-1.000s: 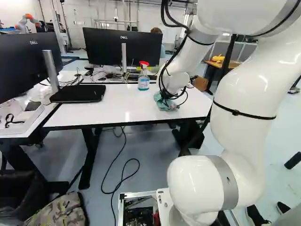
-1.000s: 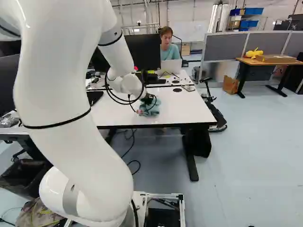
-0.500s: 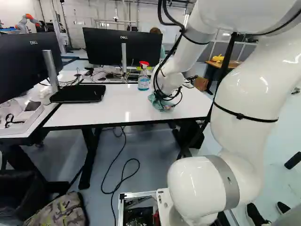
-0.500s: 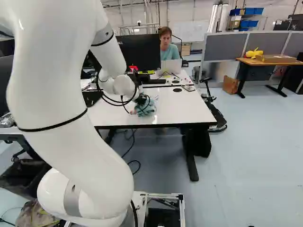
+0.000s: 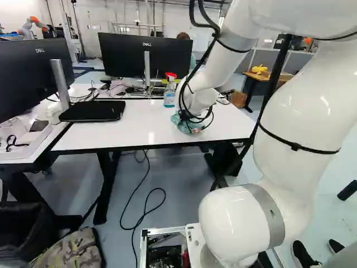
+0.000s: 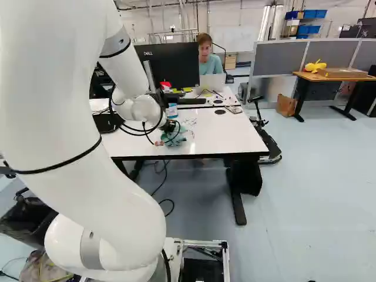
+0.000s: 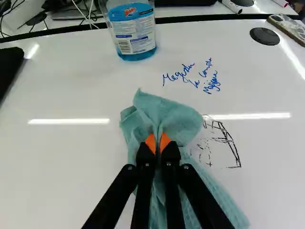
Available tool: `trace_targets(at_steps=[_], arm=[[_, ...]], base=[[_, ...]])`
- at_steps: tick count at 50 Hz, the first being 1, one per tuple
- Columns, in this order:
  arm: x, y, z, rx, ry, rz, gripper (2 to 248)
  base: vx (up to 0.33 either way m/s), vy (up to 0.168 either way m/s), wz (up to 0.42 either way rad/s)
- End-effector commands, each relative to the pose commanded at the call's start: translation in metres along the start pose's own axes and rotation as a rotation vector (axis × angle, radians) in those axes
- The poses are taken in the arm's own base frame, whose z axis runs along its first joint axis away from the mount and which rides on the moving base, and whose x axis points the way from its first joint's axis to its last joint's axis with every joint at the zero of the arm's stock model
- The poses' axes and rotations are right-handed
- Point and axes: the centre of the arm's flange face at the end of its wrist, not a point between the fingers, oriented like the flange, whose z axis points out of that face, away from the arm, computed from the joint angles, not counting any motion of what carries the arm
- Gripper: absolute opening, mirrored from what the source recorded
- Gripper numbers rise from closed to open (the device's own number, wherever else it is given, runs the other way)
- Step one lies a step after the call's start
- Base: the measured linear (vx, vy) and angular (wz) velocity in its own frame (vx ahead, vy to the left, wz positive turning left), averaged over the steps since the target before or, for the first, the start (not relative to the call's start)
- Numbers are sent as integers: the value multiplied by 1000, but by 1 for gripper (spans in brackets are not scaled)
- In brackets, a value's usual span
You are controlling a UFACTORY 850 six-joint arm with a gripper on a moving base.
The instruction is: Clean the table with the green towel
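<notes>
The green towel (image 7: 167,114) is lying bunched on the white table (image 7: 71,86), its far end spreading ahead of the gripper (image 7: 157,145) and a long tail trailing beneath the fingers. The claw is pinching a fold narrowly between its orange pads (image 7: 150,143). The cloth is looking light, soft and limp, hardly fragile, so it is probably bending rather than pushing back; a thick central fold is offering the best hold, with enough cloth left below to wipe, while a thin edge would be likelier to slip out. Just beside the towel, a black drawing (image 7: 233,150) is showing; farther ahead, blue handwriting (image 7: 213,83) is awaiting wiping, near the upright spray bottle (image 7: 133,33), which a wide stroke could be knocking. Farther out, a monitor (image 5: 145,56) is standing behind the bottle.
</notes>
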Motion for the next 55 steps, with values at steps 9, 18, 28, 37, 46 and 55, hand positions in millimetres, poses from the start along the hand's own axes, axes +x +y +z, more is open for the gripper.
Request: trace_targets(at_steps=[9, 18, 28, 37, 46, 55], arm=[[4, 0, -9, 2, 20, 0, 31], [9, 0, -18, 3, 43, 1, 31], [14, -2, -29, 8, 68, -1, 31], [9, -10, -38, 22, 75, -14, 31], [0, -19, -46, 41, 74, -31, 31], [-5, -23, -50, 48, 74, -32, 31]], base=[[0, 0, 0], [0, 0, 0], [0, 0, 0], [0, 0, 0], [0, 0, 0], [0, 0, 0]])
